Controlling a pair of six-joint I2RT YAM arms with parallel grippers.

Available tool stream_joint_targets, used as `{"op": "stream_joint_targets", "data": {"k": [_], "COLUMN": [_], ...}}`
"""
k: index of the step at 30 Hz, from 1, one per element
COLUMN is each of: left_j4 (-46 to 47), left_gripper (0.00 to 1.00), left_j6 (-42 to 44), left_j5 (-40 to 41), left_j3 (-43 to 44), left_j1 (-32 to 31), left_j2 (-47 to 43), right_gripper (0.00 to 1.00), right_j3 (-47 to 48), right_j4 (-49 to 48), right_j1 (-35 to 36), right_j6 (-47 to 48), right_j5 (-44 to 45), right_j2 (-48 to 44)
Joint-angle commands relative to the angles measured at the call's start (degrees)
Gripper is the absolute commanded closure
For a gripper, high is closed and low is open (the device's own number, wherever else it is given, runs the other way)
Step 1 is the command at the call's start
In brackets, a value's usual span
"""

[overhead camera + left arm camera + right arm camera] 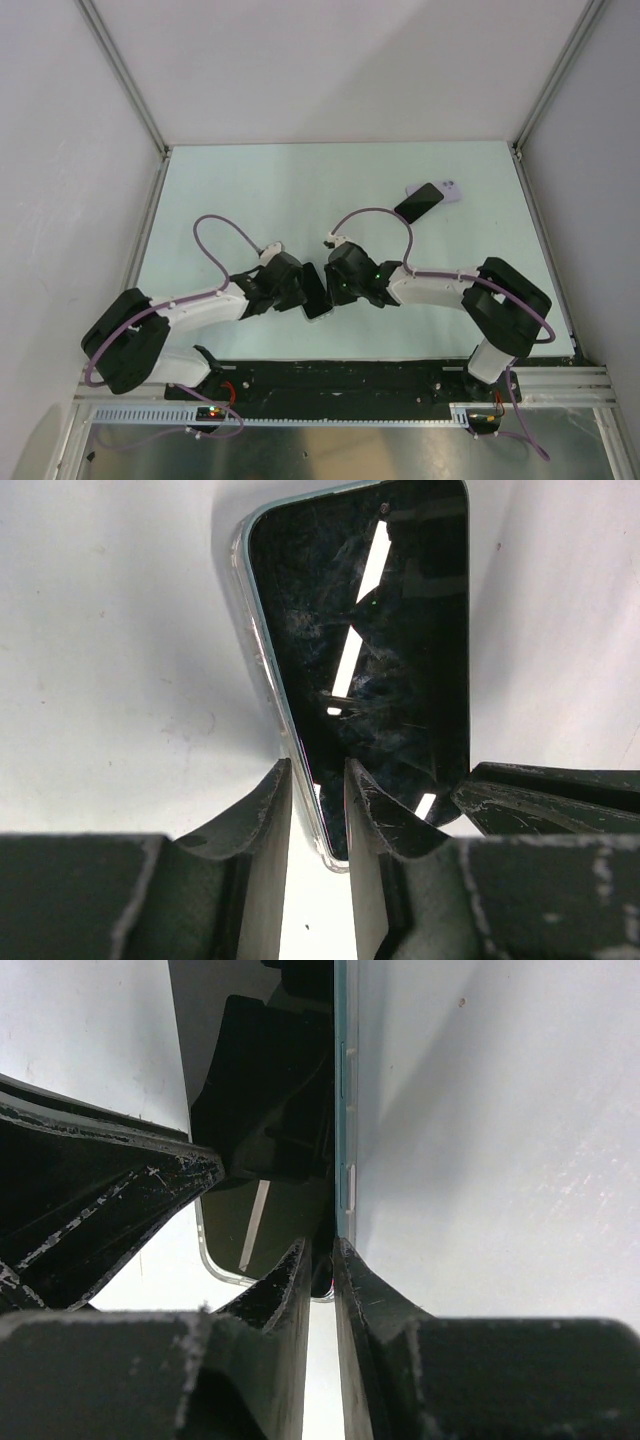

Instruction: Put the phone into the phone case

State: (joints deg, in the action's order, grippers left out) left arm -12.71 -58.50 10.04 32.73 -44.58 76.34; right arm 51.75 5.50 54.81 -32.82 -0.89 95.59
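Left gripper (318,785) and right gripper (322,1258) are each at a thin edge of the phone. Judged rigid, glossy and slippery, with fragile glass, so best held by the side edges.

Robot lab test cell. White panel walls (330,60) in a metal frame (122,78) box in a pale tabletop (280,190). Left arm (190,312) and right arm (440,285) sit on a black rail (340,378). Purple cables (203,236) loop loose. Small circuit board (210,410) at the near edge.
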Motion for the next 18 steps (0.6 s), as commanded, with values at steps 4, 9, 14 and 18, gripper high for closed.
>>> {"op": "stream_joint_targets", "data": {"k": [4, 9, 14, 18], "left_j4": [2.6, 2.78, 2.92, 2.81], "left_gripper": [0.7, 0.71, 0.71, 0.71], "left_j6": [-1.41, -1.63, -1.56, -1.23], "left_j5": [-0.36, -0.42, -0.83, -0.8], "left_j3": [1.57, 1.19, 1.1, 1.05], "left_j1": [-1.1, -1.28, -1.38, -1.38], "left_j2": [1.6, 1.45, 1.48, -0.36], "right_gripper": [0.83, 0.86, 0.87, 0.87], "right_j3": [-0.4, -1.77, -3.37, -4.0], "right_j4": [4.15, 4.7, 5.2, 6.16], "right_j1": [3.94, 6.03, 7.14, 7.27], "right_j6": [-0.28, -2.22, -3.38, -3.71], "right_j5": [-0.37, -0.34, -0.34, 0.59], "right_j2": [2.66, 2.87, 3.7, 3.07]}}
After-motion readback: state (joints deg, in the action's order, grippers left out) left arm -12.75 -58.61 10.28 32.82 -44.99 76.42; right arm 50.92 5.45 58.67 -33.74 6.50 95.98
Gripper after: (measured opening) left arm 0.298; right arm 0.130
